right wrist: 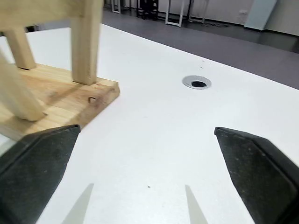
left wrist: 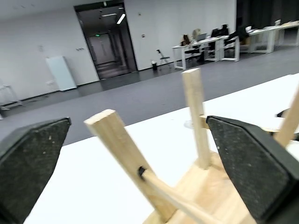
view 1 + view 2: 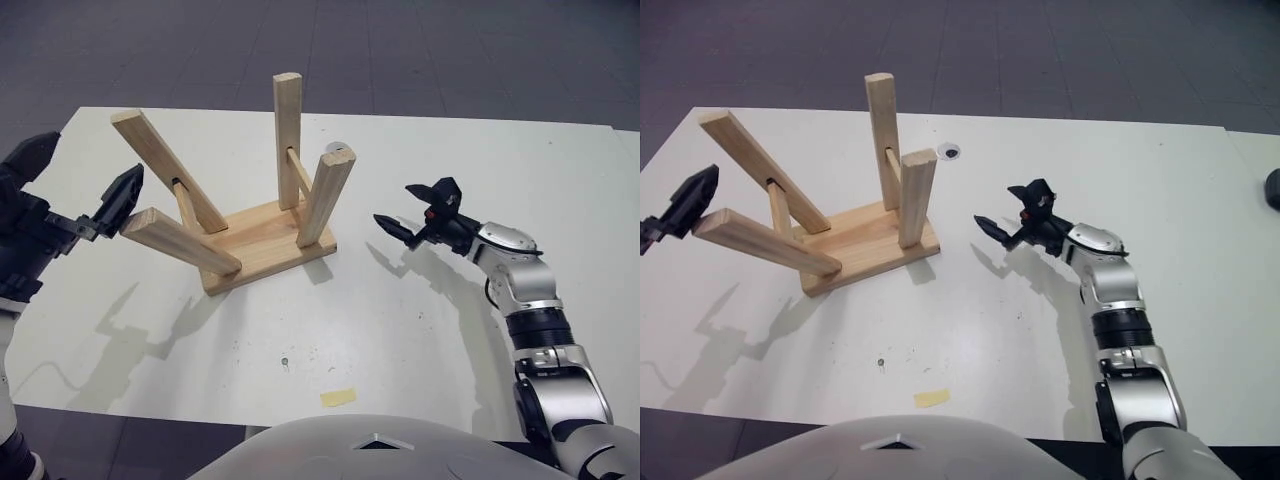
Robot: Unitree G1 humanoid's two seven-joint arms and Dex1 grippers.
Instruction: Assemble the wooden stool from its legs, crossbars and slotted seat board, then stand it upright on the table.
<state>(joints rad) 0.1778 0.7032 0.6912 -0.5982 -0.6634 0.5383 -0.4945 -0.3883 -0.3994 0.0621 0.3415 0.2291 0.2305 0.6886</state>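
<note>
Left eye view: I see the stool [image 3: 262, 243] resting upside down on its seat board on the white counter [image 3: 400, 340], four legs pointing up. My left hand [image 3: 120, 205] sits at the stool's left, spread wide beside one leg [image 3: 180, 243] tip, gripping nothing. My right hand [image 3: 398, 206] hovers right of the stool, wide open, empty.
</note>
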